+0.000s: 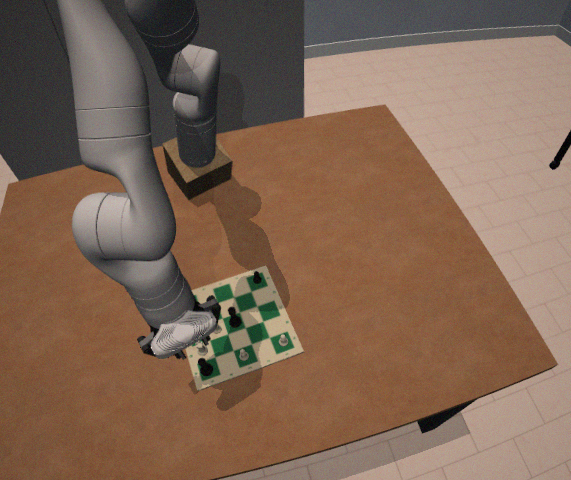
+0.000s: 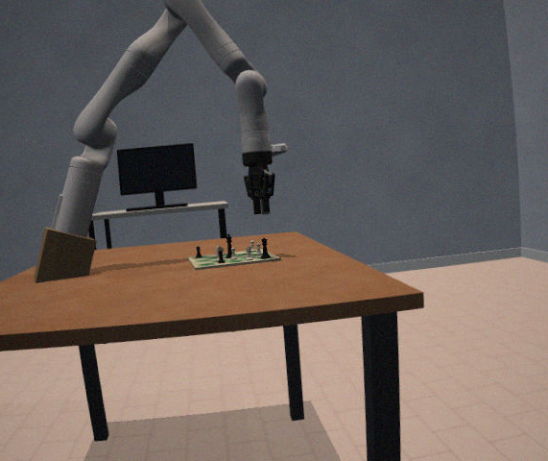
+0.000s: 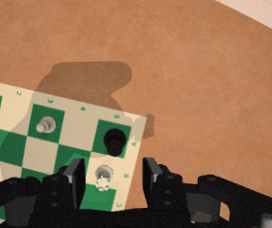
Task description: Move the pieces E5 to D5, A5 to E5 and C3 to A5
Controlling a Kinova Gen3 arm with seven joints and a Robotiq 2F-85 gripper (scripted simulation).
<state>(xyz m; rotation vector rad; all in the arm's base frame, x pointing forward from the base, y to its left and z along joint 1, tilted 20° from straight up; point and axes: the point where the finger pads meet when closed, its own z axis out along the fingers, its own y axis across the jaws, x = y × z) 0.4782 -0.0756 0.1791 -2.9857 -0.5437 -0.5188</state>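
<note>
The board lies flat on the brown counter, and its edge letters and digits are small, but some can be read in the wrist view. All the pieces in view stand upright on the board. A black piece stands on a green corner square. Just beside it along that edge stands a white piece, which the wrist view shows through the gap between the two fingers. Another black piece stands near the board's middle, and a third stands at the far edge from the corner one. Two white pieces stand along the remaining near edge. The gripper hangs well above the board, over the side with the corner black piece, and points straight down. Its fingers are partly drawn in, with a gap between them, and they pinch nothing. Beyond the board, toward the wall, the arm rises from a wooden block on the counter. Behind the counter a dark monitor stands on a low side desk.
</note>
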